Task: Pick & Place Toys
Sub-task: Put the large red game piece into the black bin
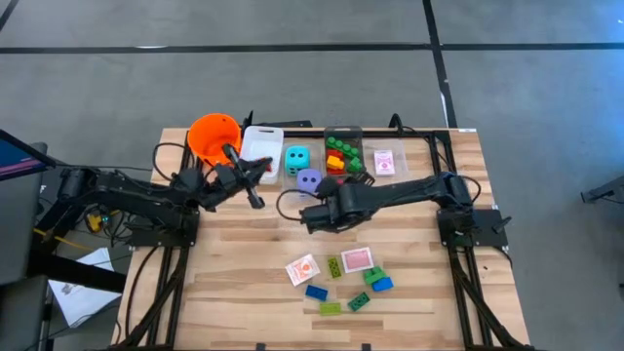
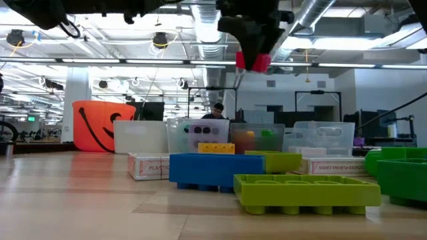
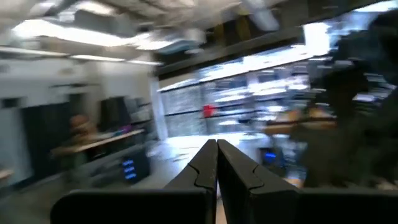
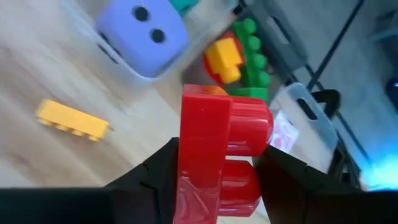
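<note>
Two arms are over your wooden counter (image 1: pixel 244 273). Your right claw (image 4: pixel 217 180) is clamped on a small red plastic brick (image 4: pixel 217 155) with round studs, held up in the air above the middle of the counter; in the low view the brick (image 2: pixel 252 62) shows well above everything on the counter. Your left claw (image 3: pixel 216 168) has its fingers pressed together with nothing between them, raised near the orange plastic bucket (image 1: pixel 213 136) at the counter's far edge.

Beside the bucket along that far edge you have a row of clear plastic bins. One white-looking bin (image 1: pixel 261 148) comes first, then a teal die (image 1: pixel 296 157) and a purple die (image 1: pixel 309 180) together in the next. A further bin (image 1: pixel 343 134) holds a heap of red, yellow and green bricks (image 1: pixel 341 156), and the last bin holds red-backed playing cards (image 1: pixel 385 161). From the right wrist you also see a yellow brick (image 4: pixel 71 119) lying flat on the wood near the purple die (image 4: pixel 143 34).

Nearer the front edge you still have loose toys on the counter: two red-backed cards (image 1: pixel 357 259) lying flat, a blue brick (image 1: pixel 316 292), a second blue brick (image 1: pixel 382 284), a lime-green flat brick (image 1: pixel 330 308) and several dark green bricks (image 1: pixel 359 301) close around them.
</note>
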`<state>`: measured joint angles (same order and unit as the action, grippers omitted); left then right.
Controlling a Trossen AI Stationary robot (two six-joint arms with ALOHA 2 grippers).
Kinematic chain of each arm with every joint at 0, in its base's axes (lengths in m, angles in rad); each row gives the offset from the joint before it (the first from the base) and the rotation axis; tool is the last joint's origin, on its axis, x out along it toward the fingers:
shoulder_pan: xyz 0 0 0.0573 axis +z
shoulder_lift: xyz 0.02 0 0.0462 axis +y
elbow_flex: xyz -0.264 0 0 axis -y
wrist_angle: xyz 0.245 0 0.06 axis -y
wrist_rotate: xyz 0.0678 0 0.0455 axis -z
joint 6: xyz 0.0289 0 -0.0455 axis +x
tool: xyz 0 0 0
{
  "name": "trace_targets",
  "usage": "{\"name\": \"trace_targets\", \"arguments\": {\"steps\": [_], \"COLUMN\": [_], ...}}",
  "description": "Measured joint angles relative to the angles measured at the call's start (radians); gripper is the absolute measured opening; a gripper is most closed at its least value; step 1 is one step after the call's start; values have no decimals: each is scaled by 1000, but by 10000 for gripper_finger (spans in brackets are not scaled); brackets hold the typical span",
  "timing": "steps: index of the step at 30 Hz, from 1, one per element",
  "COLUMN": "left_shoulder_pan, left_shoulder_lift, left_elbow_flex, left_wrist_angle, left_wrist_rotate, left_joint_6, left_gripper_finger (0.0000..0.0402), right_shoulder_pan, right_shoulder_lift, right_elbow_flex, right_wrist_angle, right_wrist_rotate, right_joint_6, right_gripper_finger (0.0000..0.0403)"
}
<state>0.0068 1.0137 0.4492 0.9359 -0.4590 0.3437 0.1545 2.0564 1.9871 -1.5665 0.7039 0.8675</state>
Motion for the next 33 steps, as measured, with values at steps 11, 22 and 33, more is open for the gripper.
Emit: {"name": "trace_targets", "arguments": {"steps": [11, 22, 33], "left_shoulder_pan": [-2, 2, 51], "left_shoulder_lift": [-104, -115, -75], "left_elbow_flex": [0, 0, 0], "left_wrist_angle": [-224, -191, -176], "left_wrist_rotate": [-226, -222, -218], "left_joint_6": [-122, -202, -172], "left_gripper_finger": [0, 0, 0], "right_shoulder_pan": [72, -7, -306], "right_shoulder_lift": [-374, -664, -595], "right_elbow_flex": [-467, -1063, -1154], "right_wrist_angle": [82, 983, 1500], "right_wrist_rotate": [87, 376, 151], "right_joint_6": [276, -13, -496], "right_gripper_finger": [175, 166, 166]}}
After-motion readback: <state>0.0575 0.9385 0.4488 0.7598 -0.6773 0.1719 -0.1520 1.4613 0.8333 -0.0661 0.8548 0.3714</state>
